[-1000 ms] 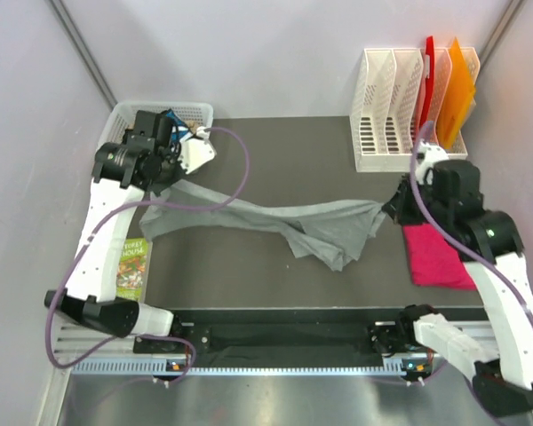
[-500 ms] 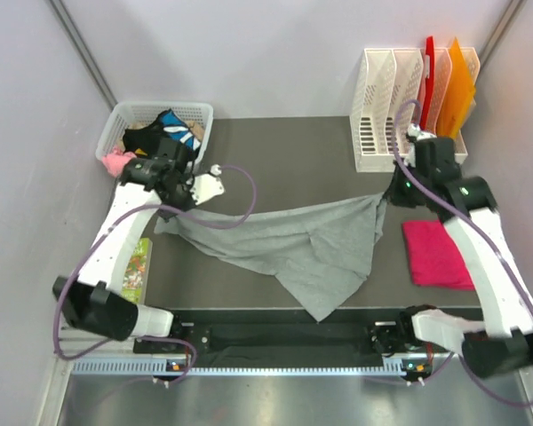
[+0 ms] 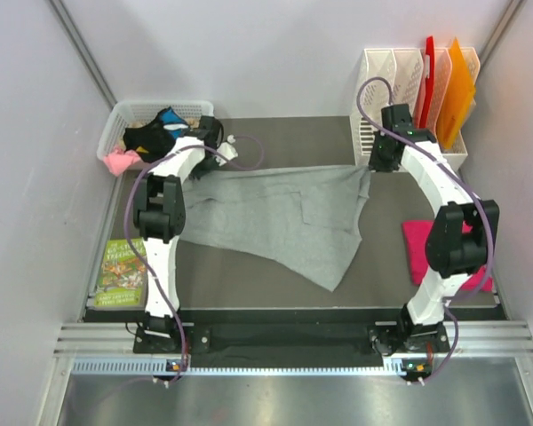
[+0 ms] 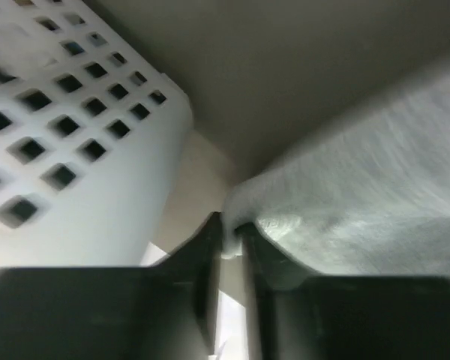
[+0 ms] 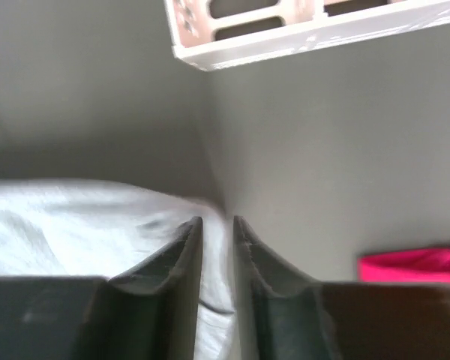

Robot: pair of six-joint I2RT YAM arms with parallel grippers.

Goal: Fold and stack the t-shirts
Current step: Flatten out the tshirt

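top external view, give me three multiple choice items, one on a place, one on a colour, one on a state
1. Where does the white basket stand?
A far left corner of the table
B far right corner
C near edge, middle

2. What colours are the folders in the file rack?
A blue and green
B red and orange
C black and white

3. How does the grey t-shirt lie?
A folded small
B rolled up
C spread open, unfolded

1 A: it sits at the far left.
2 B: one is red, one is orange.
3 C: it lies wide and creased across the table.
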